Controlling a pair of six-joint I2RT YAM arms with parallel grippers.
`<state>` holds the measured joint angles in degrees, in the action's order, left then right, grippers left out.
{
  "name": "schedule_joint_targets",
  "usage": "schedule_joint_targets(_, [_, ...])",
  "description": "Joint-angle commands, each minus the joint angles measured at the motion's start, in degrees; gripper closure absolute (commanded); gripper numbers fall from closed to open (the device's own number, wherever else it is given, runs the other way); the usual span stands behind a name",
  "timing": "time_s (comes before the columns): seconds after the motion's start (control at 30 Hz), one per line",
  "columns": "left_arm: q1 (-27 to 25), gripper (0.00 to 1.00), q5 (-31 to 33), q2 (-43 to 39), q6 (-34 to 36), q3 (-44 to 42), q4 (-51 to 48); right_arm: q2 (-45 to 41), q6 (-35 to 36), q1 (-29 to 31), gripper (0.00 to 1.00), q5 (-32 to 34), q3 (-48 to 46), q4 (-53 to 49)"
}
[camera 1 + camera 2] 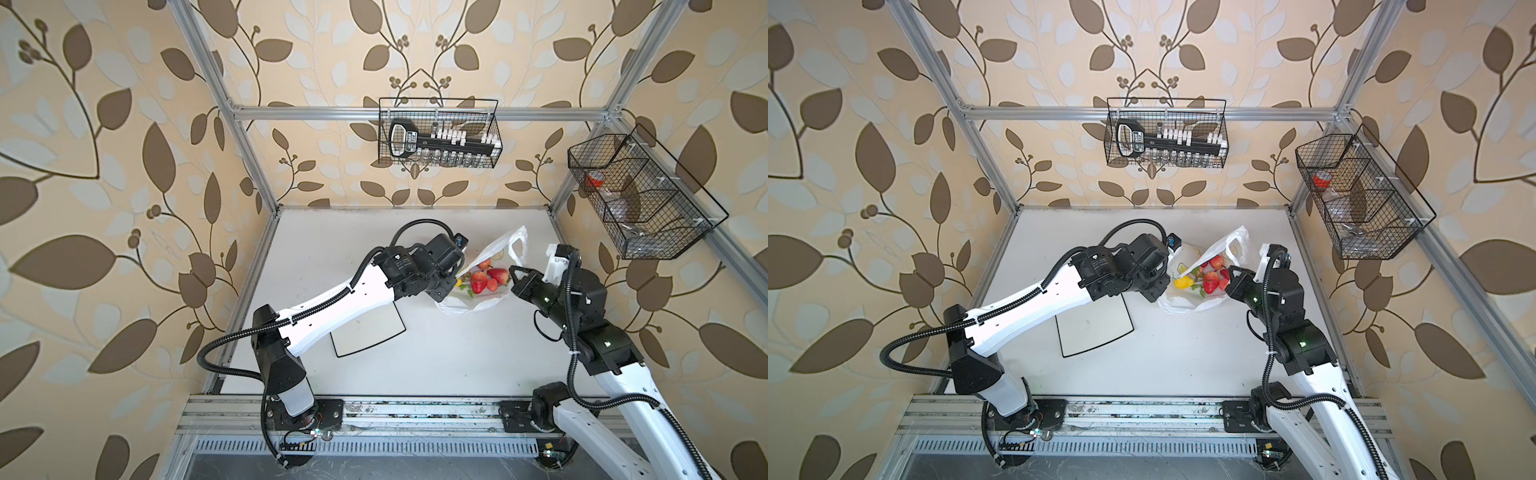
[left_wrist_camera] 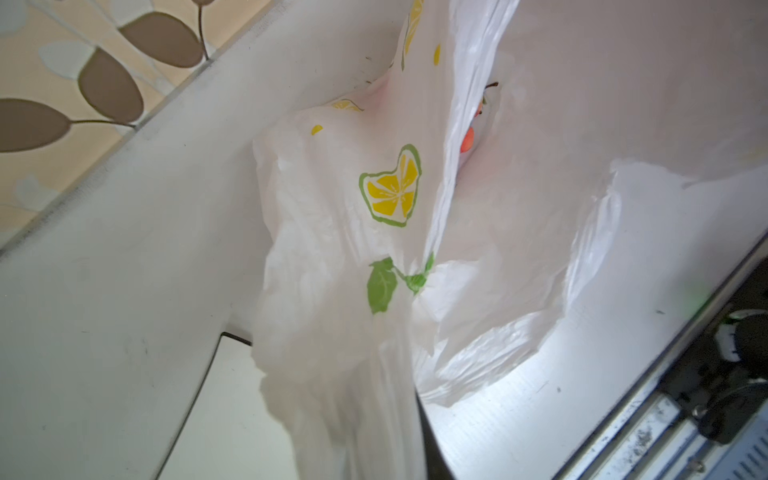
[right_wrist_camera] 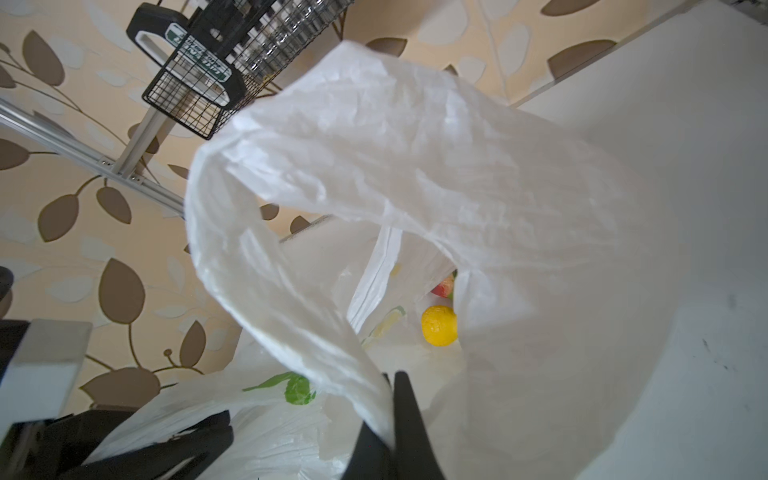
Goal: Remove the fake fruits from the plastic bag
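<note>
Both ends are clamped on the plastic bag (image 1: 459,308). My left gripper (image 1: 444,292) is pinched shut on a bunched edge of film. My right gripper (image 3: 392,401) is closed on a loop handle (image 1: 517,245). The mouth is spread open between them.

The fruits are all inside, lying on the bag's lower side on the table (image 1: 415,374): strawberries (image 1: 478,283), yellow lemon (image 1: 1182,283), small orange-pink fruit (image 1: 492,285). The plate (image 1: 370,338) sits just beside the bag, with no fruit on it.

My read: the opening is done, and nothing is out yet. Every fruit remains to be lifted out, so one gripper will have to let go and reach in.
</note>
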<state>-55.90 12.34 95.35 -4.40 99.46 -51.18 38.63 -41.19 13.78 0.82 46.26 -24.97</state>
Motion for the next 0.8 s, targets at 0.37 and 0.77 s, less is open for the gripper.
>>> schedule_joint_targets(0.37, [10.8,1.00,-18.6,-15.0,-27.1,-17.6,21.9,-8.0,-18.8,0.1,0.69,14.2,-6.3,-19.7])
schedule_joint_targets(0.77, [11.4,1.00,-22.3,-14.6,-30.3,-17.7,25.7,-11.1,-6.3,0.1,0.26,36.1,18.4,-31.0])
